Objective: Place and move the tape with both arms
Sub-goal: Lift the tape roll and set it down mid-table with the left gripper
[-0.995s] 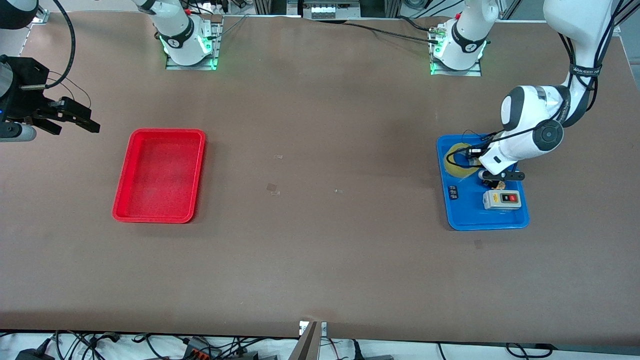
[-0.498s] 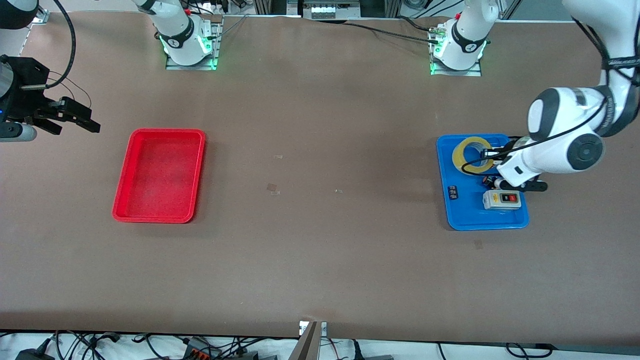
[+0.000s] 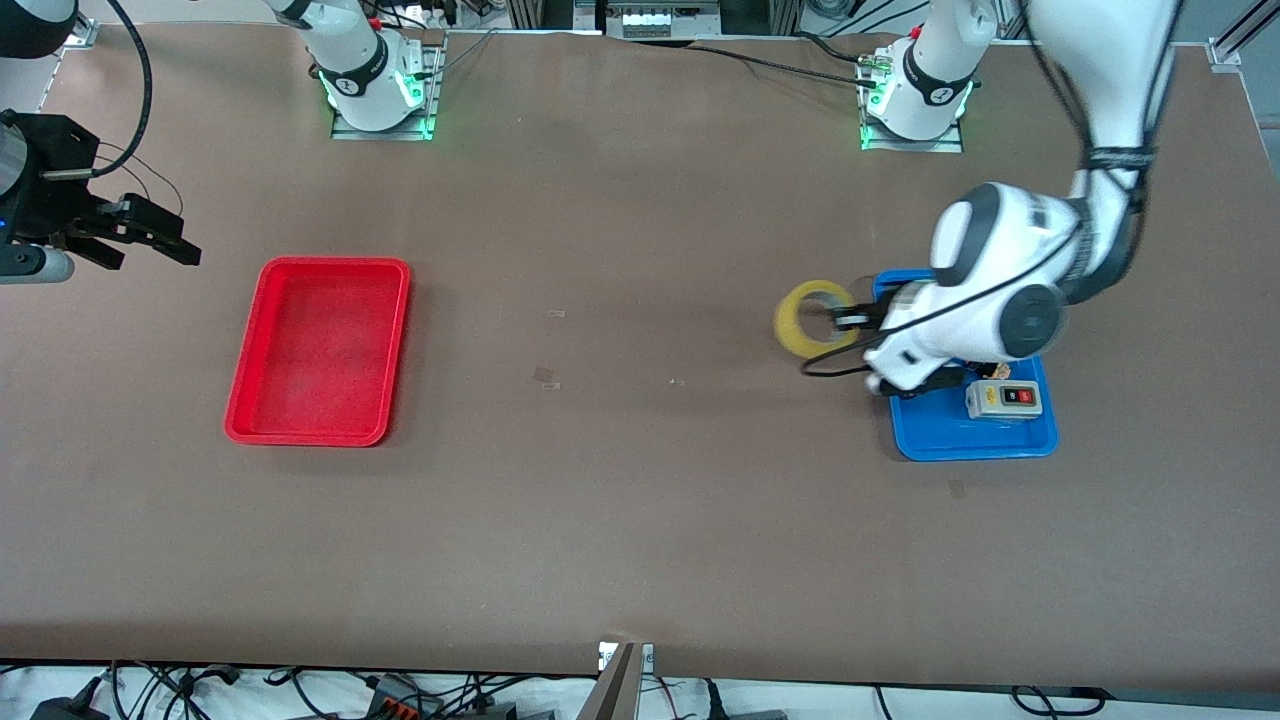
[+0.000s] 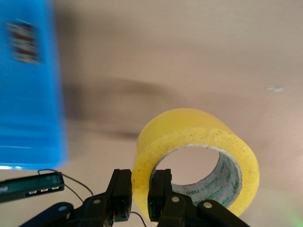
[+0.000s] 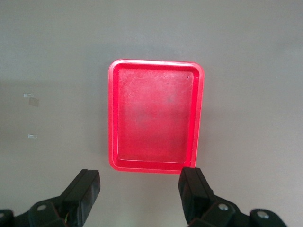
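Tape, pinched through its wall by the left gripper, has left the blue tray and now hangs over bare table; right gripper waits open beside the red tray.

Two jointed arms are fitted with glossy white shells and black bands at the joints. The left arm, at the right of the front view, is finished with a round dark grey joint cap and hung with thin black cables strapped on by a black band bearing white lettering. Both bases, along the upper edge, are ringed in black and lit green on metal plates. The right gripper, upper left, is black and angular, with looping black wires. The left gripper is matt black, its finger links fastened with silver screws.
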